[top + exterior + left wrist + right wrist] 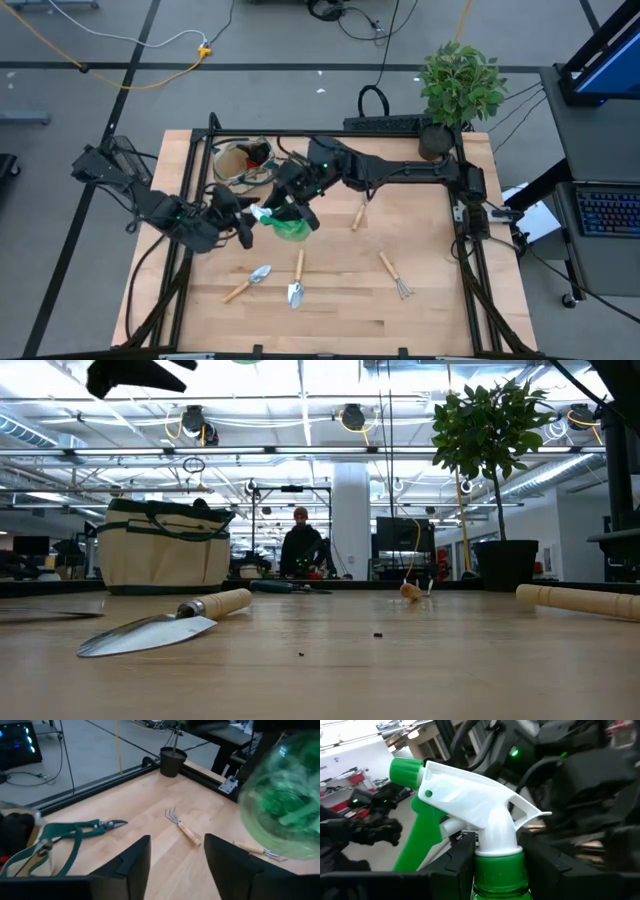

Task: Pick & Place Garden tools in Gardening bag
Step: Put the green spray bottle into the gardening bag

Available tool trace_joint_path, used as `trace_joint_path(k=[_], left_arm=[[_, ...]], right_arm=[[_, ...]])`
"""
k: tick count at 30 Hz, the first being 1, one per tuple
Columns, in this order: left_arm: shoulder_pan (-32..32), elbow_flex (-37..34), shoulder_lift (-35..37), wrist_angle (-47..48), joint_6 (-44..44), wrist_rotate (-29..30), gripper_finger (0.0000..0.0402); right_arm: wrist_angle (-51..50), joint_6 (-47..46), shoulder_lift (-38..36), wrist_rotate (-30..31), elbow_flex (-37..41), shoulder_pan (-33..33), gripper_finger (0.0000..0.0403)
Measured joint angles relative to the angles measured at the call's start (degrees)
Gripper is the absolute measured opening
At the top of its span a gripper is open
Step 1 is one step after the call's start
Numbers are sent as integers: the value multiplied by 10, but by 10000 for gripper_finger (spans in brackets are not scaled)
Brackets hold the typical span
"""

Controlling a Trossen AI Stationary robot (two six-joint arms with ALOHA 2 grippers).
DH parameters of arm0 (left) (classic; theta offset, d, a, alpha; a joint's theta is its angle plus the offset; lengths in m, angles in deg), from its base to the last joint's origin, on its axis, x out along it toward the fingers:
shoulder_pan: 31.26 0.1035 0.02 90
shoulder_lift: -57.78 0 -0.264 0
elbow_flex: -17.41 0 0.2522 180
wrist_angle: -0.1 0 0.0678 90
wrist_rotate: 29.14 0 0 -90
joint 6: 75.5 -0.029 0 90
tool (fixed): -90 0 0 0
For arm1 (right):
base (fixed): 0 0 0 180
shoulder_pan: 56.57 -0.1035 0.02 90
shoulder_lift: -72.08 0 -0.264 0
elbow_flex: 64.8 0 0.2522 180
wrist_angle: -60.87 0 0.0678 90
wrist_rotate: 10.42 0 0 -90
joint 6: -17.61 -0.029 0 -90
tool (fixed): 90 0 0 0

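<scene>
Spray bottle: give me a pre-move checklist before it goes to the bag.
1. Right gripper clamped on the spray bottle neck: ok, fingers sit on both sides below the white trigger head.
2. Bottle lifted off the table: ok, absent from the low view's tabletop.
3. Left gripper clear of the bottle: cannot tell, it is open and close beside it.
4. Gardening bag mouth open: ok.
5. Room inside the bag: cannot tell, dark and red items already lie there.
6. Path to the bag: cannot tell, the left arm crowds that side.

Potted plant (458, 88) at table's (430, 300) far right corner; person (301, 550) in room beyond.
</scene>
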Motion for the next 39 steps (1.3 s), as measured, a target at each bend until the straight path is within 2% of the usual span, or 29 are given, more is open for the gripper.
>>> trace_joint_path(k=[6,19,26,31,39], left_arm=[[19,0,-33,-57,-46,-9,217],[30,-1,-30,-165,-159,0,218],[45,0,-30,-214,-195,-11,218],[54,-1,-35,-247,-210,-43,218],[47,-1,-30,-261,-211,-65,218]], right_arm=[[8,-14,0,-29,0,19,130],[17,-30,-2,-44,37,45,130],[76,-53,-2,-51,76,47,130],[125,-78,-3,-73,94,47,130],[136,-74,-1,-70,104,52,130]])
